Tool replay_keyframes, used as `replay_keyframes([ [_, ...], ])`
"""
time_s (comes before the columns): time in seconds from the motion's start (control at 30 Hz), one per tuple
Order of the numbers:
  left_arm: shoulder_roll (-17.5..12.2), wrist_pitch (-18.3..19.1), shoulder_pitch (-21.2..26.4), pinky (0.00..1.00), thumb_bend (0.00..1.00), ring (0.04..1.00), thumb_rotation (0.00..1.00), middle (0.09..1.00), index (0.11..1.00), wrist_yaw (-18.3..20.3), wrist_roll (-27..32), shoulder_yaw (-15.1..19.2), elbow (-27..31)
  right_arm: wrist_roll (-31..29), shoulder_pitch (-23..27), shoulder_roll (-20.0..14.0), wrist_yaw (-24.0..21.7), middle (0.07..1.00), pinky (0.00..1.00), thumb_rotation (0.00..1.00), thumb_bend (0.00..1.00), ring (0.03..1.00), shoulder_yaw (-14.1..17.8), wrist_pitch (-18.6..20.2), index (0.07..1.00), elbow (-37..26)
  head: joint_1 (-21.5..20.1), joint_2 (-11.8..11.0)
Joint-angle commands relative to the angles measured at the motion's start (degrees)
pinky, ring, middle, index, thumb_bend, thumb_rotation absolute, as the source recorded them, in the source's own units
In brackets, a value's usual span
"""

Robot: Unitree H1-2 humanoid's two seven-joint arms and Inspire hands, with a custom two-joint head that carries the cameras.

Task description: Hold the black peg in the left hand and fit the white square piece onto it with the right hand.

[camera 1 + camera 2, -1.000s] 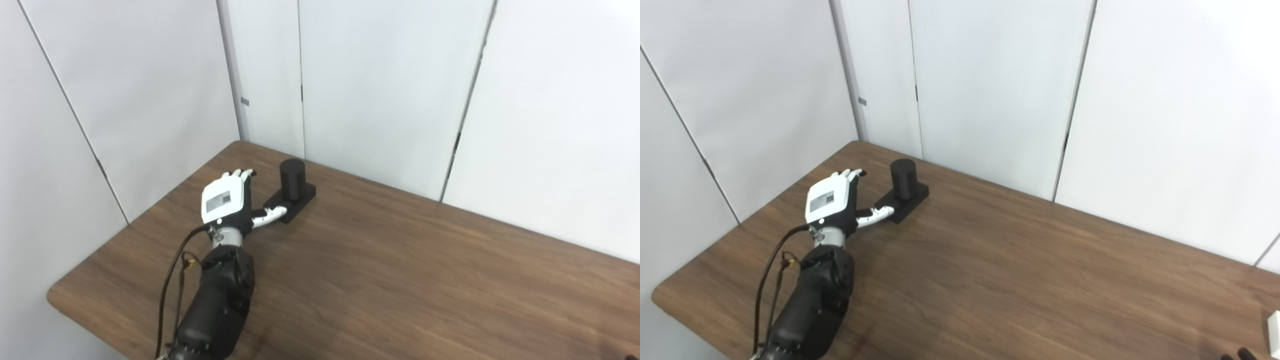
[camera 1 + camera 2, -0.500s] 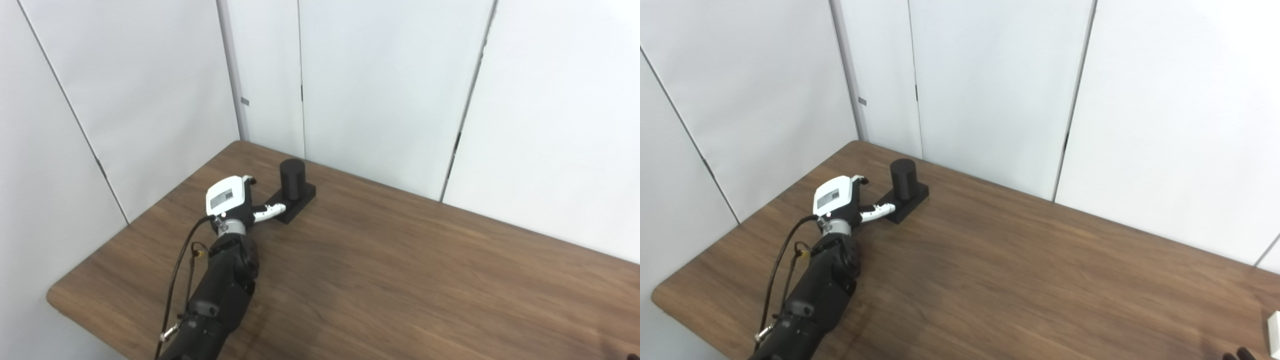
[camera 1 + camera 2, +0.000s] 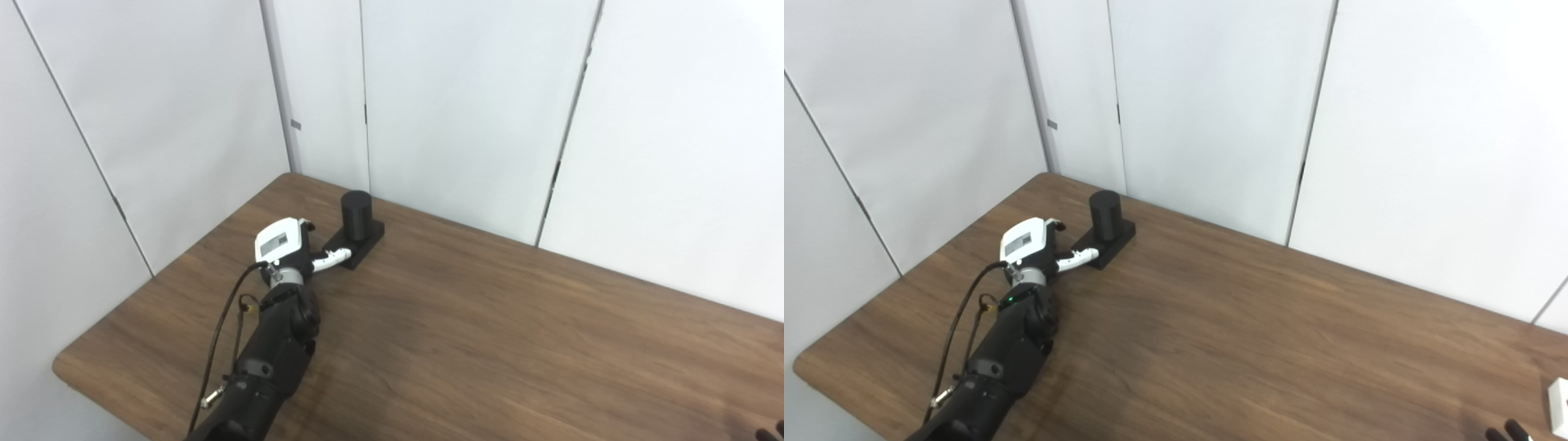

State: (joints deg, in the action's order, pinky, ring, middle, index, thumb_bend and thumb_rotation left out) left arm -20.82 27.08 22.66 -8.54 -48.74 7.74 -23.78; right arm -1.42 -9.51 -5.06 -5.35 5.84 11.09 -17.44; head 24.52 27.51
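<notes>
So here's what we're looking at: a dark wood-grain table (image 3: pixel 490 343) with rounded corners, pushed into a corner of a room walled with plain white panels (image 3: pixel 465 110) split by thin dark seams. The black peg (image 3: pixel 356 211) is our landmark: a short upright cylinder on a flat black rectangular base, standing near the table's far left corner, close to the wall.

Our left hand (image 3: pixel 283 242) sits just beside the peg's base, on the side toward the robot and to the peg's left. The white back of the hand faces up, the thumb stretches out to the base's near end and looks to be touching it, and the fingers reach forward past the base's left side. Nothing is clamped; the hand is spread and holds nothing.

The white square piece (image 3: pixel 1558 398) is way off from the peg, at the table's near right edge, cut off by the frame. Of our right hand (image 3: pixel 1507 432) only dark fingertips show beside that piece, so we can't tell whether it's spread or closed.
</notes>
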Motion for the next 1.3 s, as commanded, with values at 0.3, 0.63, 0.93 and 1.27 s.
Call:
replay_keyframes([
  [0.3,-0.93,-0.19,3.25,0.87,0.92,0.889,0.64,0.864,0.808,-1.99,0.38,-1.45,-1.05,1.29,-3.53,-1.70,-1.50,0.892,0.69,1.00,0.79,0.880,-1.67,-1.62,0.913,-0.87,-0.65,0.50],
  [0.63,0.24,-0.18,3.46,0.87,0.88,0.887,0.63,0.859,0.813,-2.28,-0.80,-0.81,-0.44,-3.39,-2.79,-1.45,-3.40,0.945,0.84,1.00,0.76,0.956,-0.77,-1.81,0.970,0.16,-0.79,0.72],
  [0.93,1.07,-0.19,2.54,0.88,0.85,0.899,0.60,0.874,0.822,-2.93,0.21,0.50,2.99,-4.36,-2.33,-1.70,-3.21,0.947,0.85,1.00,0.75,0.961,-0.81,-1.55,0.975,0.30,-0.67,0.90],
  [1.27,2.21,-0.17,2.48,0.86,0.83,0.896,0.62,0.879,0.842,-0.84,-2.53,2.17,7.31,-3.81,-2.28,-2.03,-3.18,0.950,0.83,1.00,0.73,0.958,-0.92,-2.87,0.978,0.98,-0.37,1.22],
])
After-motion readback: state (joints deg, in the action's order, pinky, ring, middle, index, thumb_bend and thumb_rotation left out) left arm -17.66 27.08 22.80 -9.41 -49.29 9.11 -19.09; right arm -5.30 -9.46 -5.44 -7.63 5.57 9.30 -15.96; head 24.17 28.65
